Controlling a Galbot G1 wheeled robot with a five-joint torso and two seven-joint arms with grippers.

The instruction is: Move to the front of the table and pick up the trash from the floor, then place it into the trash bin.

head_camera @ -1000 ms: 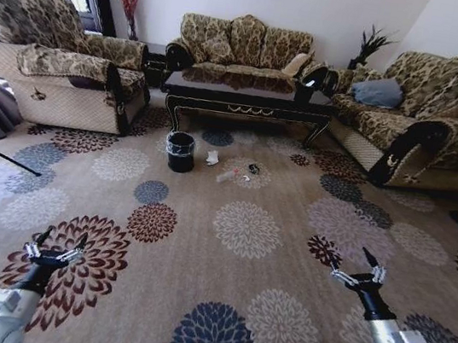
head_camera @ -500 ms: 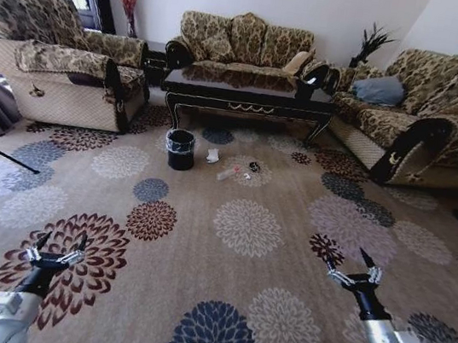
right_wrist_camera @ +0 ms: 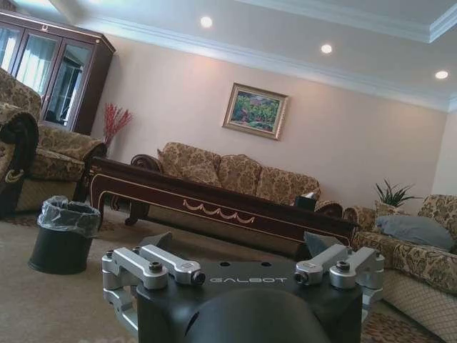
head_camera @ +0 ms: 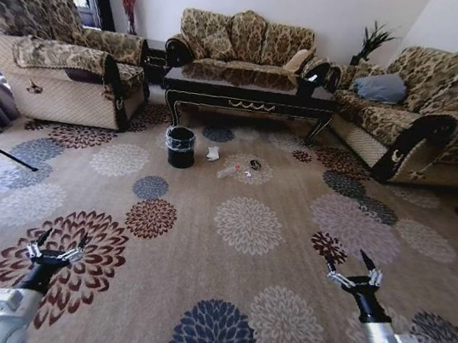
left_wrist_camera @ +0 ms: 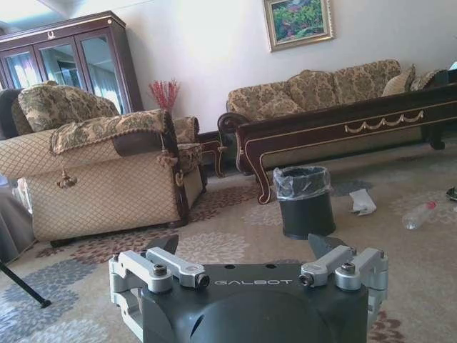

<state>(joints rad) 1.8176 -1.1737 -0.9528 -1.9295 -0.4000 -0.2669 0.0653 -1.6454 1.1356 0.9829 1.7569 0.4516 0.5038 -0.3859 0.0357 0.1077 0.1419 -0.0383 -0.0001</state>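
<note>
In the head view the dark glossy table [head_camera: 248,98] and sofas are seen slightly higher than before, the camera having shifted, while the left gripper [head_camera: 56,242] and right gripper [head_camera: 351,266] are held low and near, fingers spread and empty. In the left wrist view the bag-lined round black trash bin [left_wrist_camera: 305,201] is seen before the table's left end, with the crumpled white tissue [left_wrist_camera: 362,201] and clear red-capped bottle [left_wrist_camera: 418,214] on the carpet to its right. In the right wrist view the bin and the table's gold-scrolled rail [right_wrist_camera: 214,211] are seen.
</note>
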